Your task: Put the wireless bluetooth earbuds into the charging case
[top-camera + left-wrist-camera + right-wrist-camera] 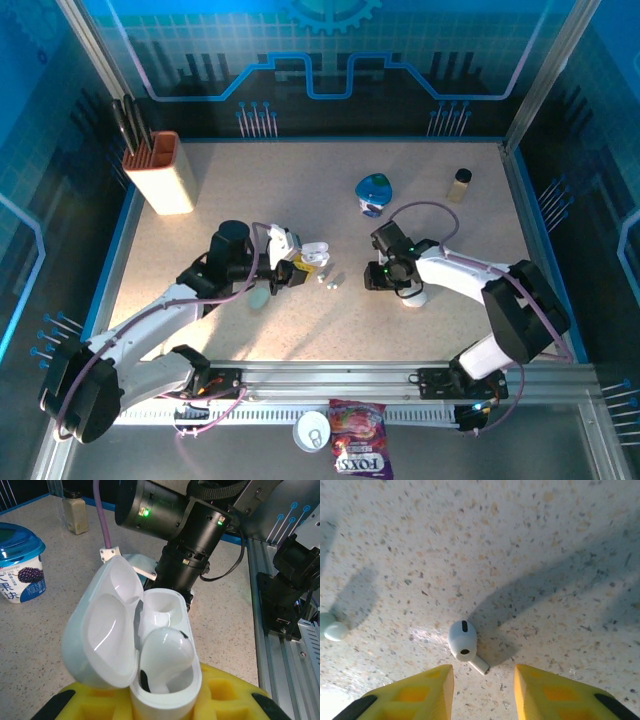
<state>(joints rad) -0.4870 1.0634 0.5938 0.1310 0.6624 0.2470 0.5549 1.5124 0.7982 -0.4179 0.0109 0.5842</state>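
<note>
My left gripper (292, 268) is shut on the base of a white charging case (167, 680), held off the table with its lid (102, 640) swung open. One white earbud (165, 652) sits in the near slot, and the far slot (161, 605) is empty. On the table between the arms lie two small earbuds (327, 284). My right gripper (484, 672) hangs open just above the table. A white stemmed earbud (464, 641) lies right in front of its yellow fingertips (427, 685), untouched. The same case (315, 252) shows from above.
A pale teal case (260, 297) lies under the left arm, and a teal object (332, 630) shows at the left edge. At the back stand a knife block (165, 172), a yogurt cup (375, 193) and a spice bottle (460, 184). A candy bag (360, 452) lies beyond the front rail.
</note>
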